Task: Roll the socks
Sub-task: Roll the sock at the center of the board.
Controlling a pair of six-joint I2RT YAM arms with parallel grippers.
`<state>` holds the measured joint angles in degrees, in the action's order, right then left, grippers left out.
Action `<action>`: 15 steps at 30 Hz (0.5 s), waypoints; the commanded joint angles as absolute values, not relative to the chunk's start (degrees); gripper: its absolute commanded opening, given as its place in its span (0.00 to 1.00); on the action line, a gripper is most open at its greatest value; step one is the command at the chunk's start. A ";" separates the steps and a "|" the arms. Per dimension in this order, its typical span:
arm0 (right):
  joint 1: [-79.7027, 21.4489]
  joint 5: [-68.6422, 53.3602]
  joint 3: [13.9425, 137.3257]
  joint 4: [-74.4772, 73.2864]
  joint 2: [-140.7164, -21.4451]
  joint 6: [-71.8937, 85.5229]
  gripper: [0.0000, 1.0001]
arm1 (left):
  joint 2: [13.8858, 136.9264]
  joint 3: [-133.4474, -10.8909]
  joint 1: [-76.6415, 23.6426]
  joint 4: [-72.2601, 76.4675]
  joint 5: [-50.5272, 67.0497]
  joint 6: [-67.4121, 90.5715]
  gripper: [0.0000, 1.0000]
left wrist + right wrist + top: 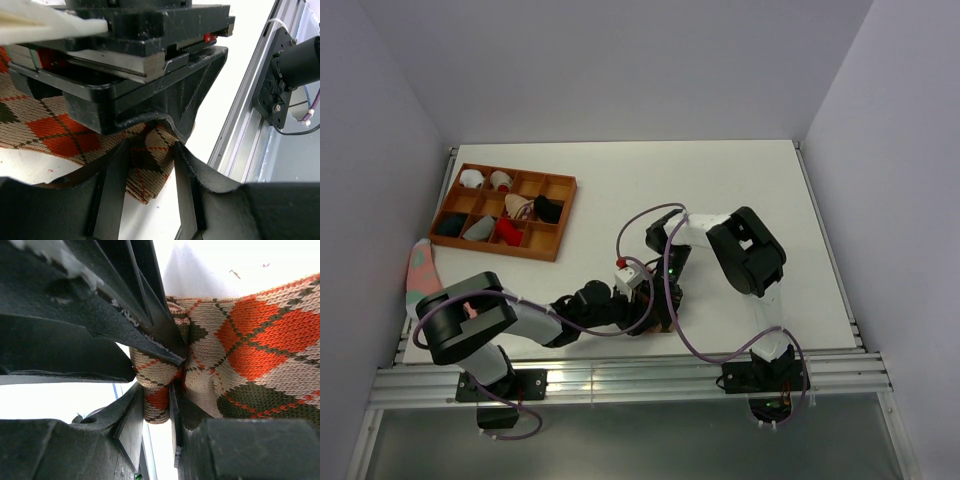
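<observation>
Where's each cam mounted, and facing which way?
Top external: above and behind the bases, looking down on the table and tray; left arm and right arm show.
Left wrist: on that wrist, facing along the left gripper straddling the argyle sock; right arm fills the top.
Right wrist: on that wrist, facing along the right gripper, shut on that sock.
Shared: both wrist views see the sock.

From above, the argyle sock (240, 335) is hidden under the left arm (520, 318) and right arm (745, 250) at the worktop's (720, 180) near edge. The tray's (556, 218) contents are too small to name.
</observation>
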<state>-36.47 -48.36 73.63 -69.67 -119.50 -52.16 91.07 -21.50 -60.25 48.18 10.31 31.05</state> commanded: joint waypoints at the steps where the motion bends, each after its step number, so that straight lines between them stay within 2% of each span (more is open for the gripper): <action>1: -36.12 -48.16 74.71 -70.22 -120.67 -53.09 0.19 | 92.19 -22.41 -60.91 49.48 12.39 29.71 0.46; 8: -35.86 -48.43 74.79 -69.79 -120.67 -52.65 0.19 | 94.48 -22.59 -61.08 49.05 12.39 30.93 0.41; 11: -35.86 -48.34 74.88 -69.26 -120.32 -52.21 0.20 | 96.23 -23.11 -61.08 48.08 11.96 31.72 0.28; 12: -35.86 -48.34 74.71 -69.00 -120.15 -51.86 0.20 | 96.85 -23.46 -61.08 47.38 11.87 31.99 0.18; 14: -35.77 -48.08 74.44 -67.68 -119.36 -51.16 0.25 | 98.78 -23.99 -61.08 47.98 12.65 33.21 0.08; 15: -35.77 -48.08 74.18 -67.41 -119.09 -50.80 0.30 | 99.22 -23.73 -61.08 48.60 12.92 33.92 0.00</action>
